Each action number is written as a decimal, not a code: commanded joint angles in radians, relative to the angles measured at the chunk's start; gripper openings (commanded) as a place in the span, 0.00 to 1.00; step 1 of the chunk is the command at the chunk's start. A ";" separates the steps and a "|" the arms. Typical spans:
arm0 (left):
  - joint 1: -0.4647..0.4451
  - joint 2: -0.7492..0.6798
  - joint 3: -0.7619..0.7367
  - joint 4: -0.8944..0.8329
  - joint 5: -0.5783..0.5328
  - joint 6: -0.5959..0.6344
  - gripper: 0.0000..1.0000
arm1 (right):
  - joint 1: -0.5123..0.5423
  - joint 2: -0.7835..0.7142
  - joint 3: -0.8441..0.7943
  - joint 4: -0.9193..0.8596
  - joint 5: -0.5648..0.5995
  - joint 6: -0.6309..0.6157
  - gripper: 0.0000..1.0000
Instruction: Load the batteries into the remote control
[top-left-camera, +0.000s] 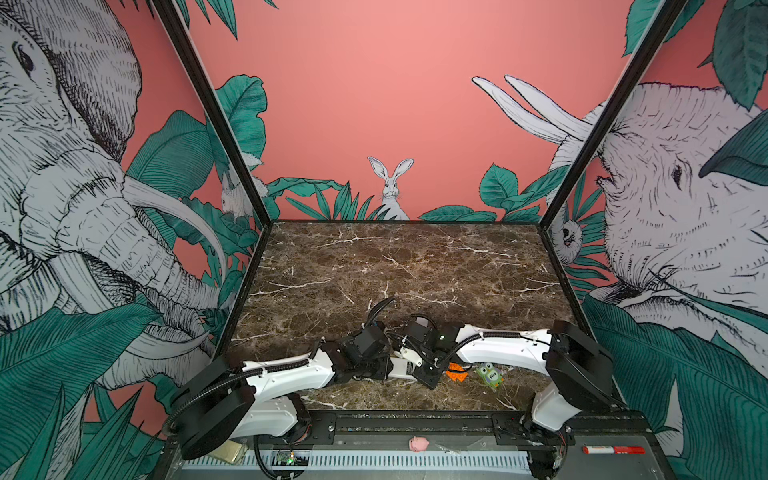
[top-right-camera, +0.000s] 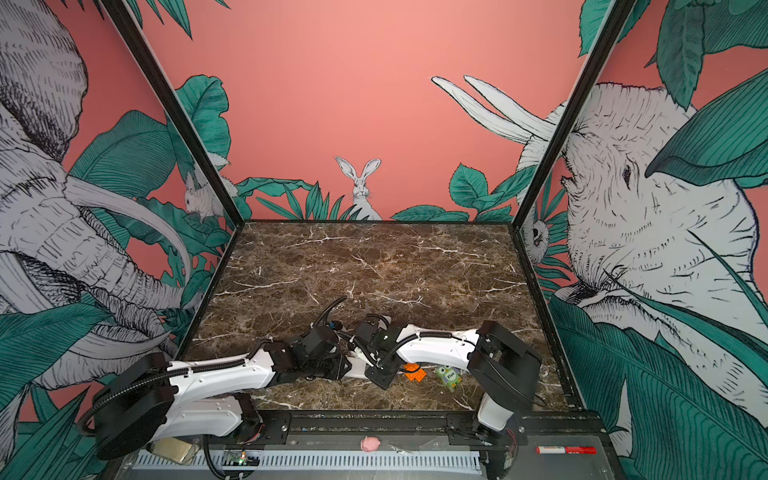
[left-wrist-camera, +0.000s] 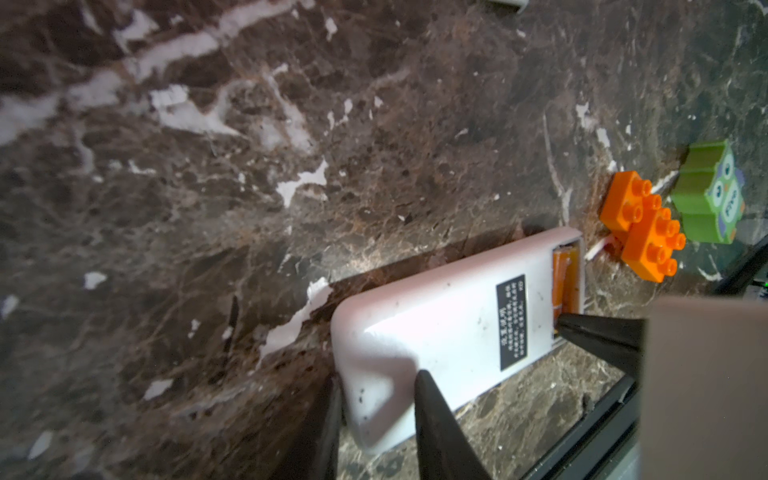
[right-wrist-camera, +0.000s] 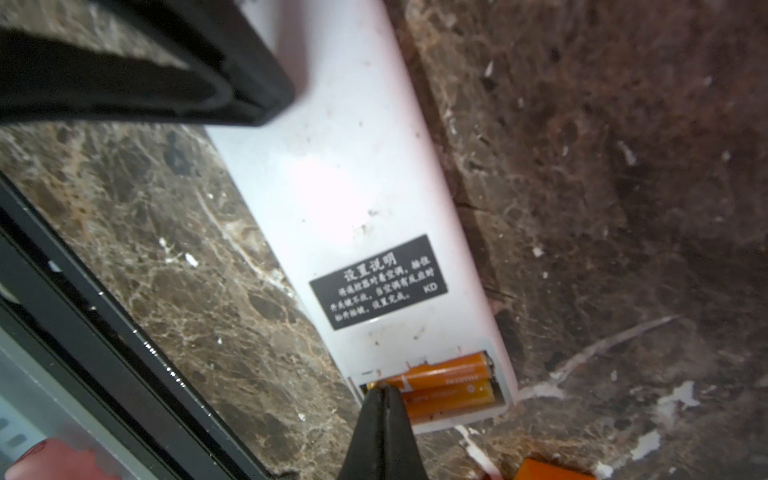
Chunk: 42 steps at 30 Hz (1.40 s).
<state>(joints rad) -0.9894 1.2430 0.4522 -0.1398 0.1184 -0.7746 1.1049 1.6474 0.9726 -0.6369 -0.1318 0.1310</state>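
The remote control (left-wrist-camera: 436, 332) lies white back up, near the table's front edge, under both wrists in both top views (top-left-camera: 401, 368). Its black label (right-wrist-camera: 378, 282) faces up. Its end compartment is uncovered, and the two orange batteries (right-wrist-camera: 444, 378) lie side by side inside. My left gripper (left-wrist-camera: 378, 378) is shut on the remote's rounded end, away from the compartment. My right gripper (right-wrist-camera: 384, 386) is shut with nothing between its fingers. Its tips rest at one end of the batteries (left-wrist-camera: 565, 282), on the compartment's edge.
An orange studded brick (left-wrist-camera: 640, 228) lies just beyond the remote's compartment end, with a green owl toy (left-wrist-camera: 706, 195) beside it. The black front rail (right-wrist-camera: 83, 332) runs close along the remote. A pink toy (top-left-camera: 417, 444) and a red marker (top-left-camera: 613, 450) lie off the table in front.
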 joint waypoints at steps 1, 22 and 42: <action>-0.006 0.032 -0.057 -0.096 0.002 -0.002 0.31 | 0.001 0.008 0.013 -0.040 0.006 0.008 0.06; 0.024 -0.104 -0.036 -0.171 -0.012 0.029 0.36 | -0.263 0.034 0.274 -0.134 0.004 -0.025 0.53; 0.082 -0.193 -0.068 -0.117 0.058 0.053 0.42 | -0.369 0.271 0.455 -0.207 -0.053 -0.628 0.61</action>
<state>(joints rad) -0.9184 1.0641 0.3981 -0.2581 0.1661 -0.7322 0.7425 1.8889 1.3960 -0.7975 -0.1398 -0.4053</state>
